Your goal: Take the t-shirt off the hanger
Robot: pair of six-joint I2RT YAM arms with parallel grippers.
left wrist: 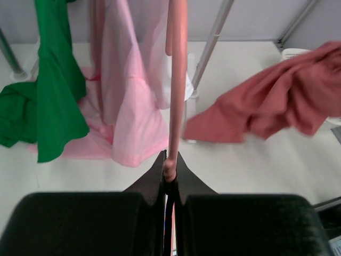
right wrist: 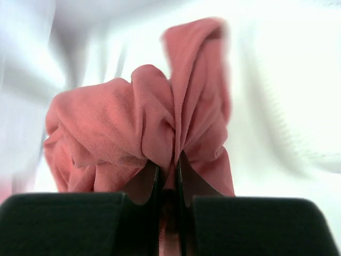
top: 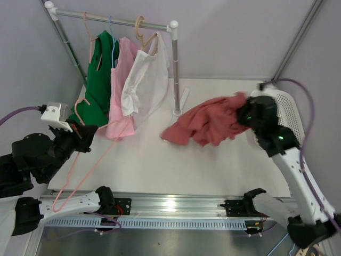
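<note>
The red t-shirt [top: 208, 125] hangs bunched from my right gripper [top: 246, 114], which is shut on a fold of it above the right half of the white table [top: 160, 170]. The cloth fills the right wrist view [right wrist: 133, 122], pinched in that gripper [right wrist: 169, 168]. The shirt is off the hanger. My left gripper [top: 85, 133] at the table's left edge is shut on the bare pink hanger [top: 79, 109]. In the left wrist view the hanger's rod [left wrist: 177, 80] rises from the closed gripper [left wrist: 170, 165], and the red shirt [left wrist: 277, 101] shows at the right.
A white clothes rack [top: 175, 69] stands at the back of the table. A green garment [top: 98, 80], a pink one [top: 123, 80] and a white one [top: 144, 80] hang from it on hangers. Grey walls close the back and sides.
</note>
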